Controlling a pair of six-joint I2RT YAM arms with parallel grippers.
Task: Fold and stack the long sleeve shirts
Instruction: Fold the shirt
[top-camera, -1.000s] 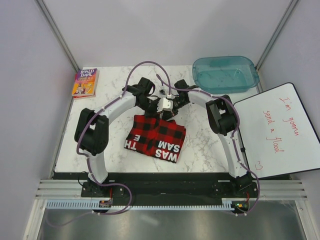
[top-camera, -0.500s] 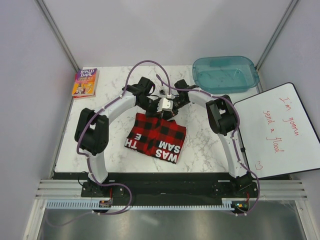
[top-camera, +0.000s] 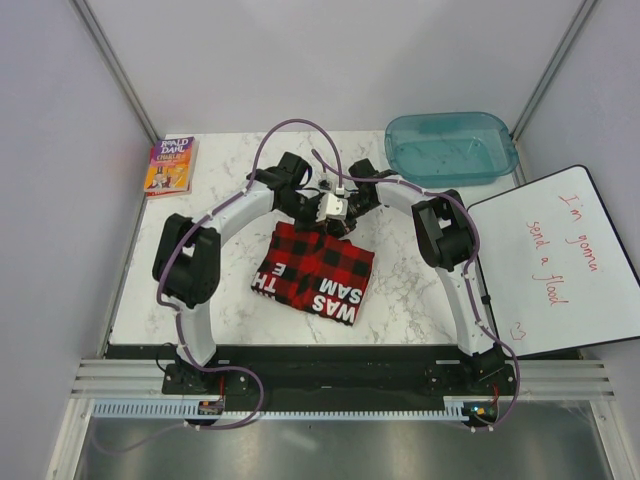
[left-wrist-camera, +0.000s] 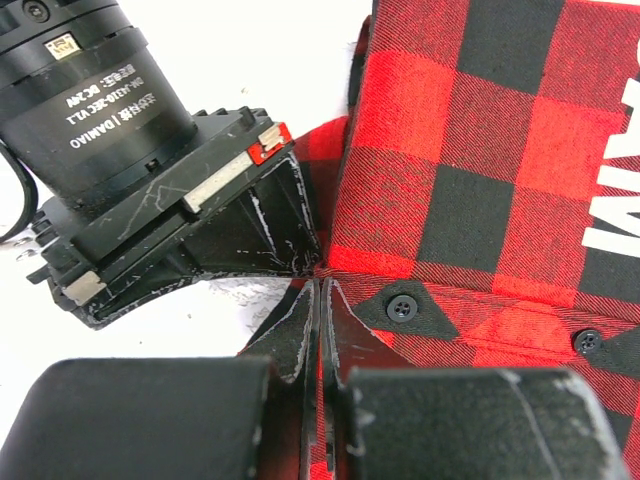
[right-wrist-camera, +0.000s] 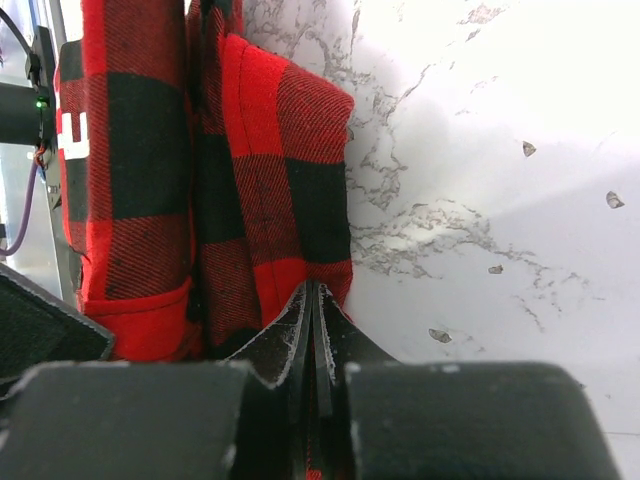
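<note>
Looking overhead, you see white lettering on the folded red-and-black checked flannel shirt (top-camera: 330, 262); only wrist views show left tool (left-wrist-camera: 319, 288) and right tool (right-wrist-camera: 314, 298) pinching its edge.

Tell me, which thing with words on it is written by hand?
The whiteboard on the right: its red words are written by hand. The shirt has printed white block letters, and the book has a printed cover.

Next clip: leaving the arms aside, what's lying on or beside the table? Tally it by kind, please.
Plaid shirt: 1
Paperback book: 1
Teal plastic tub: 1
Whiteboard: 1
Total: 4
</note>
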